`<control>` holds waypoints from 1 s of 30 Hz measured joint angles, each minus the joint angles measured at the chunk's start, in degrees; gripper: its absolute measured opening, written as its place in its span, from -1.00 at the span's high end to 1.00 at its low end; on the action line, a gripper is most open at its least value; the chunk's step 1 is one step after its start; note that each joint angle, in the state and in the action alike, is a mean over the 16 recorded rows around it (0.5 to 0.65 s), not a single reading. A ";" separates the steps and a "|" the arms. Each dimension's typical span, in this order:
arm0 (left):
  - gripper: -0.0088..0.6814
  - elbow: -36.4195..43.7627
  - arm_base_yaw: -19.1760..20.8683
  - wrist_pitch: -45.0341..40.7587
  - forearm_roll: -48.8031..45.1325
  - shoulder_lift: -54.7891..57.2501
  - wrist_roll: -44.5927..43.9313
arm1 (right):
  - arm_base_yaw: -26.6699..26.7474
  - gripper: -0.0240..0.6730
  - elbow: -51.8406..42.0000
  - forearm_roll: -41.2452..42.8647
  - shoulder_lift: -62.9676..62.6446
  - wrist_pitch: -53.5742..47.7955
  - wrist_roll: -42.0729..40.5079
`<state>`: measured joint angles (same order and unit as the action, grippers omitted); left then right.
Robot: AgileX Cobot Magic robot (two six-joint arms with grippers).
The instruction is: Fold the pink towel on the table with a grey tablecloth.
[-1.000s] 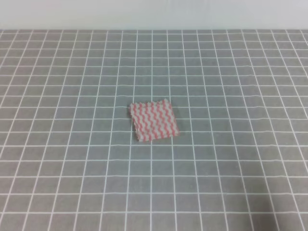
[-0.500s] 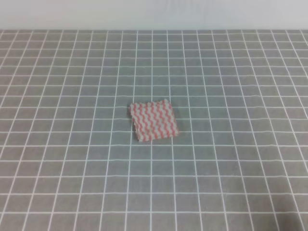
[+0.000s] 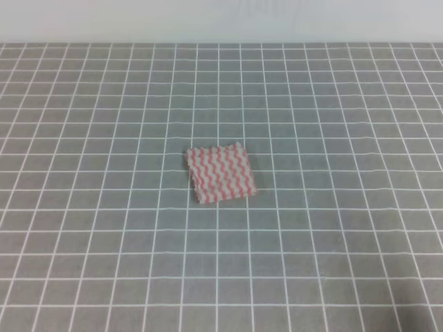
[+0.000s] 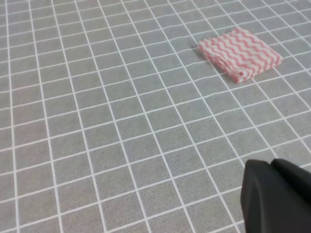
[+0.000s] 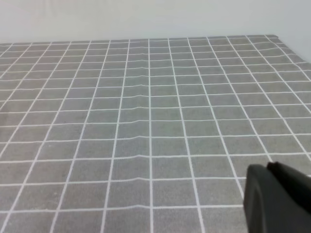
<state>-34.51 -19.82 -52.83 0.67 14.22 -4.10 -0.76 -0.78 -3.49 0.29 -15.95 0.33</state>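
Two dark gripper bodies show only as corners in the wrist views: the left gripper [image 4: 277, 196] fills the near right corner of its own picture, and the right gripper [image 5: 277, 196] sits in the same corner of the other. In both, only a black housing with one seam is visible, so I cannot tell how far the jaws stand apart, and nothing can be seen held in either. Neither gripper appears in the high view.

Under them lies the table with a grey tablecloth [image 3: 104, 263], its thin white lines forming squares; in the right wrist view the cloth shows a few faint ripples running toward the far edge.

Farther out, near the middle of the table, well apart from every edge, lies the pink towel [image 3: 221, 173]. It lies flat as a small, roughly square packet, turned slightly against the grid, with pink-and-white wavy stripes. In the left wrist view the towel [image 4: 240, 53] shows stacked layers along its near edge, so it is already folded.

Beyond the table's far edge stands a plain pale wall [image 3: 221, 19].
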 joint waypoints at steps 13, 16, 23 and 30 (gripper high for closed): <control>0.98 0.00 0.00 0.00 0.00 0.07 0.00 | 0.03 0.98 -0.19 -0.36 0.11 0.09 -0.33; 0.98 0.01 0.00 0.04 -0.01 0.12 0.00 | 0.02 0.98 -0.09 -0.36 0.05 0.09 -0.33; 0.98 0.06 0.41 0.92 -0.46 -2.35 0.18 | -0.02 0.98 0.09 -0.37 -0.07 -0.09 -0.33; 0.98 3.48 2.47 10.48 -2.99 -7.65 1.34 | -0.06 0.98 0.37 -0.39 -0.24 -0.34 -0.33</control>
<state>-31.03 -17.35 -42.34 -2.32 6.57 -2.75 -0.82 -0.40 -3.88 0.04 -16.29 0.00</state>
